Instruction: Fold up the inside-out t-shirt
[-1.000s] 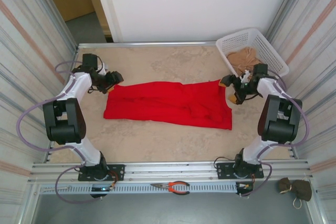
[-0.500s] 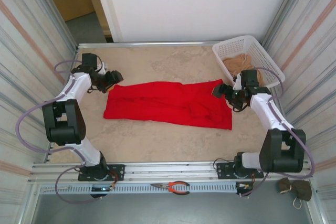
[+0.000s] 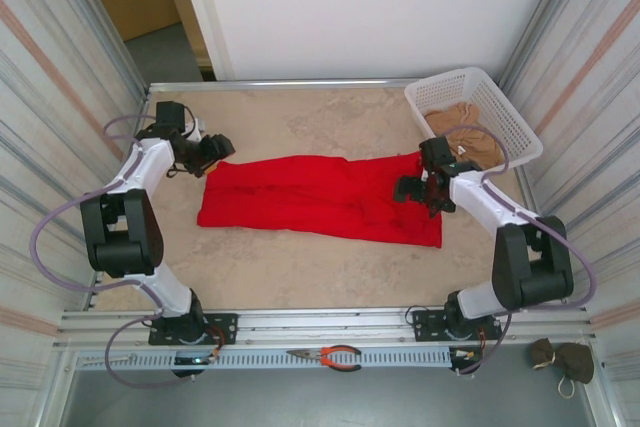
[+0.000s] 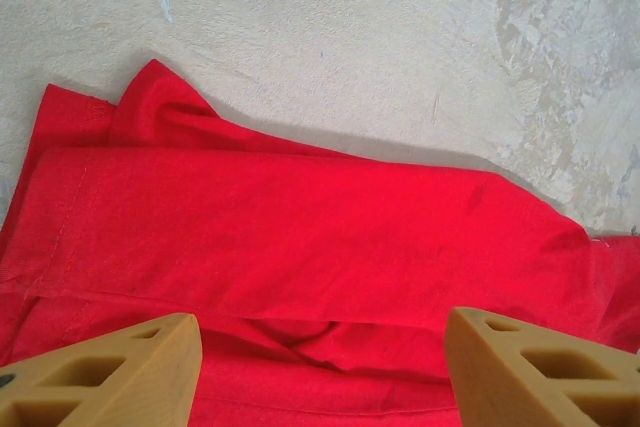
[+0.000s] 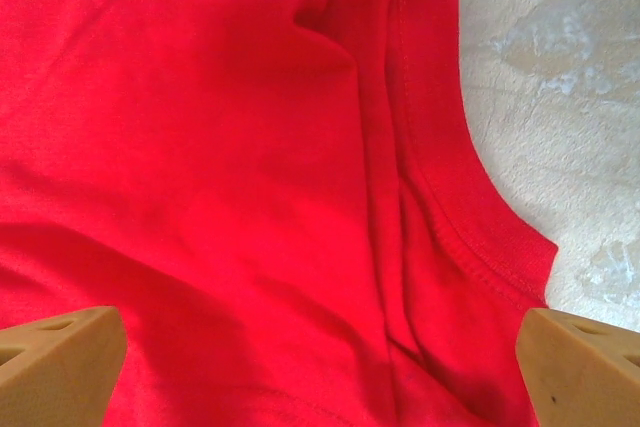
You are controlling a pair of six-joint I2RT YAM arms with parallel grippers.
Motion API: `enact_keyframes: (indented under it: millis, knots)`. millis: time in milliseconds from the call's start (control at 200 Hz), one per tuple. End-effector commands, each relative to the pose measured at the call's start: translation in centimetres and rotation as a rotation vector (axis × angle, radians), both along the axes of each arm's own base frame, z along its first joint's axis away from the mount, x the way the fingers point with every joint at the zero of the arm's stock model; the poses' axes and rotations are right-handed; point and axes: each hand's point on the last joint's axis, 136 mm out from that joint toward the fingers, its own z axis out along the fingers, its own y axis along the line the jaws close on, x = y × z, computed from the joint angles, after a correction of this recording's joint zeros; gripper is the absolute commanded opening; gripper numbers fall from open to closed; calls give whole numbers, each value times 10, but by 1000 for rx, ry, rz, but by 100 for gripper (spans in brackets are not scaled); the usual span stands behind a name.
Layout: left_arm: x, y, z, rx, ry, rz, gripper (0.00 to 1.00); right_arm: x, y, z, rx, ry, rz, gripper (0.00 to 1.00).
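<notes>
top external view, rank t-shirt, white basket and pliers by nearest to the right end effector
1. red t-shirt: beneath the right end effector
2. white basket: far right corner
3. pliers: near rail, between the arm bases

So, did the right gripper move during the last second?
Yes. Judged against the right edge of the table, the right gripper moved left, away from that edge. It now hangs over the right end of the red t-shirt.

We're seeing the inside-out t-shirt (image 3: 320,197) lying flat across the worktop (image 3: 300,267). The left gripper (image 3: 215,152) is holding its jaws at the far-left corner, and the right gripper (image 3: 415,190) is hovering over the right end. A tan garment (image 3: 465,127) is sitting in the basket (image 3: 500,107).
</notes>
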Motion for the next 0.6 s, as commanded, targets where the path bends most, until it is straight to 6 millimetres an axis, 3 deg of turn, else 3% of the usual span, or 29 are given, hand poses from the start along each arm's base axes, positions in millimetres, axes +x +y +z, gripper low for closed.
enact_keyframes:
  millis: [0, 215, 351, 461, 596]
  knots:
    - [-4, -5, 11, -19, -22, -9, 66, 8, -9, -8, -94, 22, -31, 100]
    - [-3, -5, 12, -15, -24, -11, 66, 10, -2, -42, -74, 138, -29, 100]
    - [-2, -5, 11, -11, -24, -16, 66, 7, 19, -58, 4, 202, 15, 94]
    - [-1, -3, 9, -5, -21, -13, 66, 6, 37, -58, 57, 193, 45, 70]
    - [-2, 2, 1, 4, 5, -4, 66, 11, 42, -44, 99, 148, 33, 19]
